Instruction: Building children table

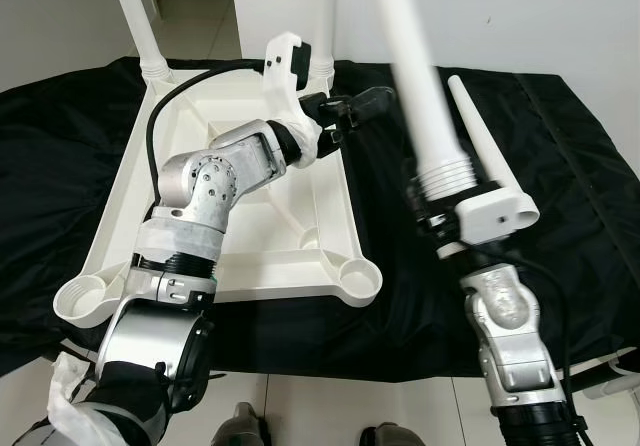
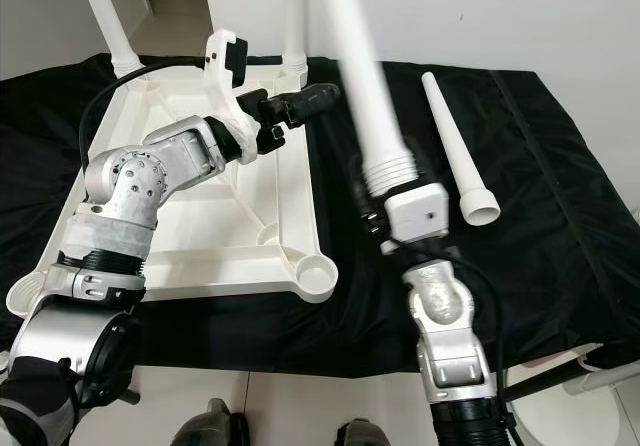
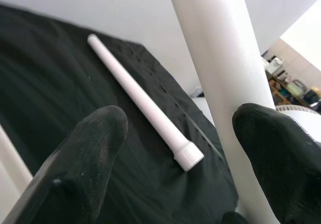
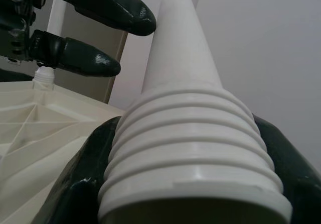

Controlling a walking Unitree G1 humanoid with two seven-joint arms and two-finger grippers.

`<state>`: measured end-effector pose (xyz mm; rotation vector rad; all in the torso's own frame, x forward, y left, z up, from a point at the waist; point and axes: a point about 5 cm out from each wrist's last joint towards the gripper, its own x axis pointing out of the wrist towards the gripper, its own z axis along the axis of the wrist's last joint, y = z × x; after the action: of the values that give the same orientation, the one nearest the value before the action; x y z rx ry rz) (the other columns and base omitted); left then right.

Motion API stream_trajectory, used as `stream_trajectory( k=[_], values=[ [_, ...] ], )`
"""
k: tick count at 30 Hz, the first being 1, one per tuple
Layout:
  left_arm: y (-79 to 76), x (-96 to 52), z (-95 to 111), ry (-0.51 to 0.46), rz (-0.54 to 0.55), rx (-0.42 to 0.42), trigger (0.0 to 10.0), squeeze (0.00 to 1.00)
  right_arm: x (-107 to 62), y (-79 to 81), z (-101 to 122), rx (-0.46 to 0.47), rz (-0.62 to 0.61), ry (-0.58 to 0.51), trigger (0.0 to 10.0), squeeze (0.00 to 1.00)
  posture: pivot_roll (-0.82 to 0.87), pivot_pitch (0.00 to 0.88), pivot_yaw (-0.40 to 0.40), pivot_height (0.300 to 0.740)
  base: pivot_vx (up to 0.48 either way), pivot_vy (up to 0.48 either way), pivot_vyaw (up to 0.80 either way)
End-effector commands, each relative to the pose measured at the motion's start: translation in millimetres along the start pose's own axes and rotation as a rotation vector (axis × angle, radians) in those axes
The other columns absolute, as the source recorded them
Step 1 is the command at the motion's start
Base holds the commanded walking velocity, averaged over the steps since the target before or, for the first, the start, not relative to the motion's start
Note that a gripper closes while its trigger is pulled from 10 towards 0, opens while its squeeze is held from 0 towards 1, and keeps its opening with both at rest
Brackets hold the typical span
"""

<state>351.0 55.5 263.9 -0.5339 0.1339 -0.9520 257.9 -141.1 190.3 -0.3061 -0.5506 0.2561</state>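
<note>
A white children's table top [image 1: 270,288] lies upside down on a black cloth. Two white legs [image 1: 150,61] stand in its far corner sockets. Both near corner sockets [image 1: 356,281] are empty. My right gripper [image 1: 437,221] is shut on the threaded end of a third white leg [image 1: 420,86], holding it upright and slightly tilted just right of the table top. My left gripper [image 1: 360,116] reaches across the far right corner and stands open; in the left wrist view one fingertip [image 3: 271,148] is right beside the held leg [image 3: 220,58]. A fourth leg [image 1: 485,151] lies loose on the cloth.
The black cloth [image 1: 560,166] covers the low surface up to a white wall at the back. Tiled floor [image 1: 330,406] runs along the front edge, where my feet stand. A white object [image 1: 620,381] sits at the bottom right.
</note>
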Motion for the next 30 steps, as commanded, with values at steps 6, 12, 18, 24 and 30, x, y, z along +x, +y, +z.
stream_trajectory(
  k=[6,12,18,24,30],
  values=[
    [-26.5,-1.6,13,0.000,-0.485,-0.056,10.0,0.00,1.1,16.3,4,-0.016,0.122,-0.033,10.0,0.00,0.00,0.000,0.022,0.740,0.000,0.000,0.00],
    [-23.8,0.9,25,-0.028,-0.485,-0.099,10.0,0.00,-1.4,19.5,-1,-0.012,0.150,-0.016,10.0,0.00,0.02,0.000,0.015,0.740,0.000,0.000,0.00],
    [-23.6,-3.5,42,-0.073,-0.542,-0.171,10.0,0.00,-11.4,27.2,-10,-0.018,0.201,0.032,10.0,0.00,0.01,0.000,0.016,0.740,0.000,0.000,0.00],
    [-22.2,-0.9,43,-0.081,-0.527,-0.177,10.0,0.00,-13.5,27.1,-11,-0.040,0.214,0.035,10.0,0.00,0.00,0.000,0.017,0.740,0.000,0.000,0.00],
    [-8.5,11.6,49,-0.102,-0.373,-0.208,10.0,0.00,-21.7,27.4,-10,-0.093,0.249,0.029,10.0,0.00,-0.02,0.000,0.020,0.740,0.000,0.000,0.00]
  ],
)
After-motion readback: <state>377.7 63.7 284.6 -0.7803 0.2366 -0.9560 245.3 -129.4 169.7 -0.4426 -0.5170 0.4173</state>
